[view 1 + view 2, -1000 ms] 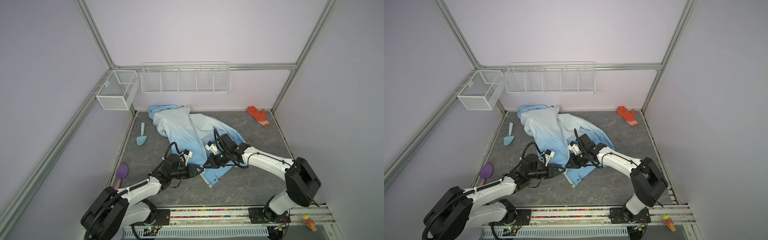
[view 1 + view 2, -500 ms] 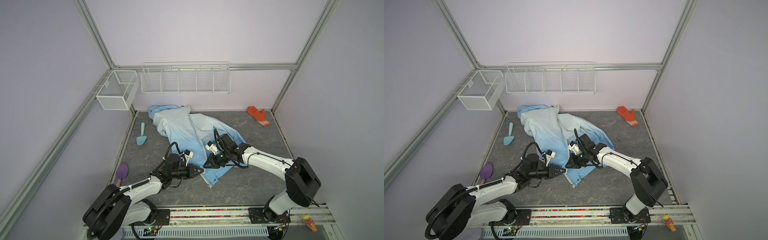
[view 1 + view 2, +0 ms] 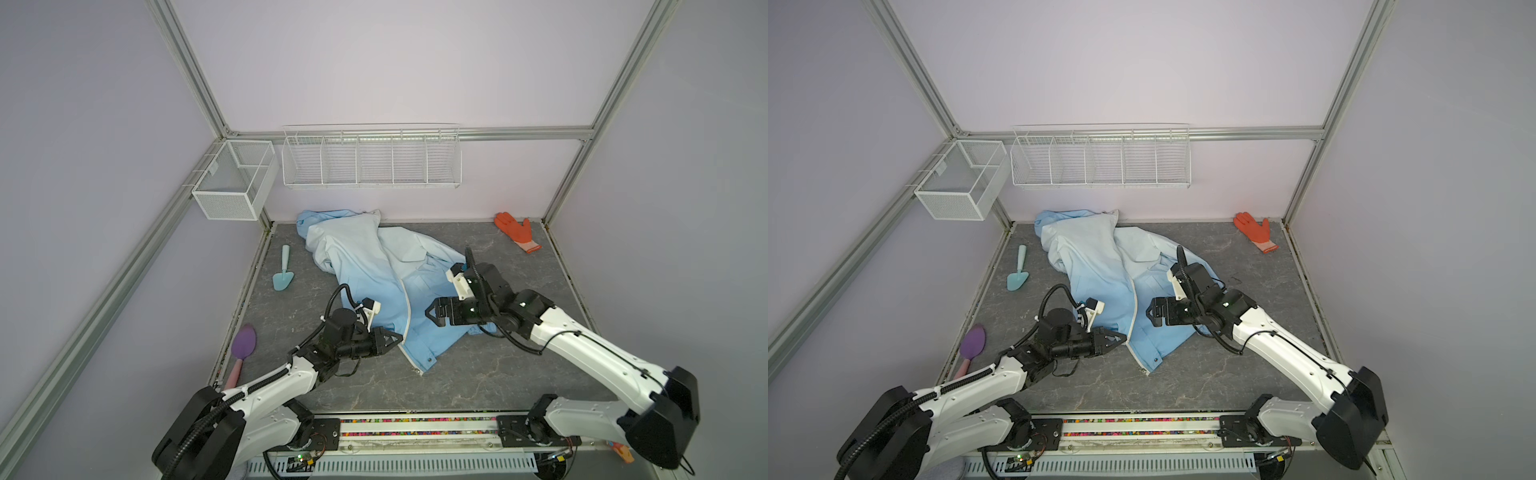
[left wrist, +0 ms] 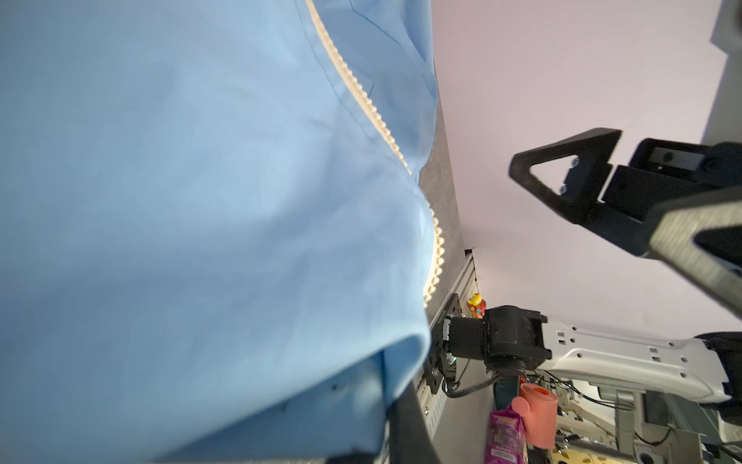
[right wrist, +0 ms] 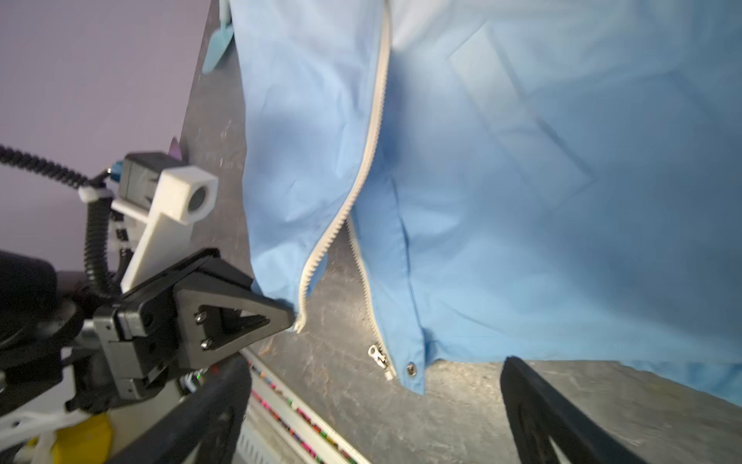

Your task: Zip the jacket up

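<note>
The light-blue jacket (image 3: 365,266) (image 3: 1100,266) lies crumpled on the grey table, with its white zipper (image 3: 409,309) (image 5: 375,120) apart at the lower end. My left gripper (image 3: 398,338) (image 3: 1122,338) (image 5: 291,317) is shut on the bottom corner of the jacket's left zipper edge. In the left wrist view, jacket fabric (image 4: 200,201) covers most of the picture. My right gripper (image 3: 429,318) (image 3: 1149,318) (image 5: 373,405) hovers open over the jacket's right front panel, holding nothing. The metal zipper slider (image 5: 377,354) sits at the bottom of the right zipper edge.
An orange glove (image 3: 517,230) lies at the back right. A teal trowel (image 3: 284,274) and a purple spoon (image 3: 244,345) lie along the left side. Two white wire baskets (image 3: 232,183) (image 3: 370,158) hang on the walls.
My right gripper has opened and let go of the jacket. My left gripper has closed on the jacket's left zipper edge.
</note>
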Tool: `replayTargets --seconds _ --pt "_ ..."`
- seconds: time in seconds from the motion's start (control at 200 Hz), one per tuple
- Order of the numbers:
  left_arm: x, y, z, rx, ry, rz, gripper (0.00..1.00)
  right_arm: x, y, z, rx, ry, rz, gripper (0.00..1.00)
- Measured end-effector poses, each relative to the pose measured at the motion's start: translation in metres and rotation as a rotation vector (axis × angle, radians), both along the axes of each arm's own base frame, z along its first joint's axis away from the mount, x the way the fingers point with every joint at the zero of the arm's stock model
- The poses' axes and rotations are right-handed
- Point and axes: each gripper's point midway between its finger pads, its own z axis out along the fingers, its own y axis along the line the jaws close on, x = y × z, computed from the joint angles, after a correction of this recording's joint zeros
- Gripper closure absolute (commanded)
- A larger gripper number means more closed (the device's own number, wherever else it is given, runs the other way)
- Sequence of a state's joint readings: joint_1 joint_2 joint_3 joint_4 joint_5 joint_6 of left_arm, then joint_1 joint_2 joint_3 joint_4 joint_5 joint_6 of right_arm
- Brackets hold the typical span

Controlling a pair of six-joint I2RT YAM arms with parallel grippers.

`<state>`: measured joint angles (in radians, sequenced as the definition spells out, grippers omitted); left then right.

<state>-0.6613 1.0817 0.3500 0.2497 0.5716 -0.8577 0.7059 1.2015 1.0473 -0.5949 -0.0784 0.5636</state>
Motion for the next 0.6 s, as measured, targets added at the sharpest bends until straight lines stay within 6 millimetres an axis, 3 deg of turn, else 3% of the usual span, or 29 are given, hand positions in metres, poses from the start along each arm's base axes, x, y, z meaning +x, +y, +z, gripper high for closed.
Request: replayTargets --seconds 0.03,0.055,0.12,0.2,0.275,0.335,0.415,0.535,0.6 --pt "0.001 0.002 0.001 0.004 -0.007 0.009 1.00 0.003 -0.007 0.007 -0.003 -0.040 -0.026 0.01" --pt "0.001 0.003 0.002 0.007 -0.012 0.015 1.00 0.005 -0.013 0.014 -0.002 -0.076 -0.049 0.10" --pt "0.003 0.007 0.003 0.019 -0.022 0.037 1.00 0.006 -0.031 0.022 -0.009 -0.130 -0.117 0.11" --pt "0.005 0.012 0.002 0.041 -0.031 0.068 1.00 0.005 -0.049 0.024 -0.015 -0.138 -0.167 0.11" --pt "0.009 0.017 -0.003 0.067 -0.029 0.100 1.00 0.004 -0.054 0.018 -0.012 -0.115 -0.169 0.10" --pt "0.011 0.019 -0.007 0.084 -0.022 0.118 1.00 -0.004 -0.050 0.000 -0.007 -0.059 -0.134 0.08" --pt "0.013 0.021 -0.016 0.107 -0.004 0.133 1.00 -0.026 -0.046 -0.041 -0.010 0.070 -0.084 0.08" --pt "0.014 0.022 -0.038 0.155 0.050 0.142 1.00 -0.065 -0.055 -0.106 -0.038 0.271 -0.073 0.10" --pt "0.015 0.020 -0.053 0.183 0.078 0.144 1.00 -0.080 -0.060 -0.128 -0.041 0.345 -0.084 0.11"
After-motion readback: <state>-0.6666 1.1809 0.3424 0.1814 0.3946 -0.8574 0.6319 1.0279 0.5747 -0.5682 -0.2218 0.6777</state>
